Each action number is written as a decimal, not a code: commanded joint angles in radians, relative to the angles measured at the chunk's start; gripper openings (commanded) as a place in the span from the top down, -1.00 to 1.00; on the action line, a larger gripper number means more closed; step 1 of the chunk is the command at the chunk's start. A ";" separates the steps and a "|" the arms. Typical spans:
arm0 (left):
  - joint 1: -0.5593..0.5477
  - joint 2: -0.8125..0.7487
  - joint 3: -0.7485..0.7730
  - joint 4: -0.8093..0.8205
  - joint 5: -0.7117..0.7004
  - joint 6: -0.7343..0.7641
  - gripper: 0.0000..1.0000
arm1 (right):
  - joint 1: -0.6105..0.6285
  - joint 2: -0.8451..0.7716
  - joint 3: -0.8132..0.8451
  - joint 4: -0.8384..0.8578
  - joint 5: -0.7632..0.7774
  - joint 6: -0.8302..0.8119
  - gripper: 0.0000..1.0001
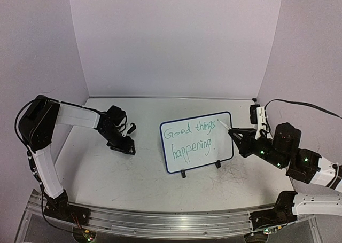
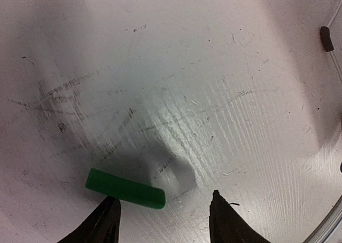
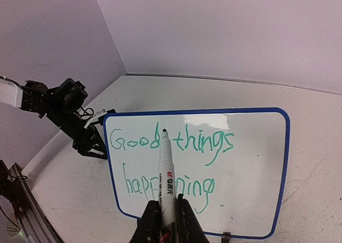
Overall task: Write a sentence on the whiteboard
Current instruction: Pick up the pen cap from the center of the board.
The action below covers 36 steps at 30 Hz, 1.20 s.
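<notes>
Two lines up, Kim: the sentence point(image 3: 206, 142) reads "Good things happening." in green, full stop included. Writing looks finished to me.

Kim: Noted. Board position?

Lee: The whiteboard point(image 1: 223, 147) stands on its clip feet point(image 1: 183, 173), right of the bench point(image 1: 133, 184) middle, nearer the right edge. Right fingers point(image 3: 183, 216) pinch the marker point(image 3: 166, 173) low on its barrel, bare tip up in front of the writing. Touching or just off the surface, I cannot tell.

Kim: Left side?

Lee: Left fingers point(image 2: 224, 221) are spread, low over the bench toward the left edge. The green cap point(image 2: 125, 188) lies just ahead of one fingertip, not squarely between the two.

Kim: Risks?

Lee: Closing off-centre could nudge the cap and roll it away. Any sideways drift of the bare tip would streak the letters. A push on the board might tip it off its feet. Capping needs both arms lined up; a miss inks the fingers.
</notes>
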State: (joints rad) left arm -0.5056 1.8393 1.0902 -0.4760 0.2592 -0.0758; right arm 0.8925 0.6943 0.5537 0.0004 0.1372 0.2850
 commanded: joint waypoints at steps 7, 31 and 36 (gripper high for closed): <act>-0.017 -0.019 -0.012 -0.009 -0.105 -0.077 -0.09 | 0.000 0.030 0.012 0.062 -0.025 0.014 1.00; -0.127 0.112 0.100 -0.116 -0.399 -0.530 -0.08 | -0.001 -0.019 -0.028 0.064 -0.005 0.013 1.00; -0.131 0.132 0.132 -0.121 -0.441 -0.530 -0.01 | 0.000 -0.020 -0.028 0.064 -0.008 0.013 1.00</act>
State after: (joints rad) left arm -0.6408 1.9162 1.1962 -0.5767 -0.1211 -0.5799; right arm 0.8925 0.6855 0.5249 0.0186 0.1188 0.2930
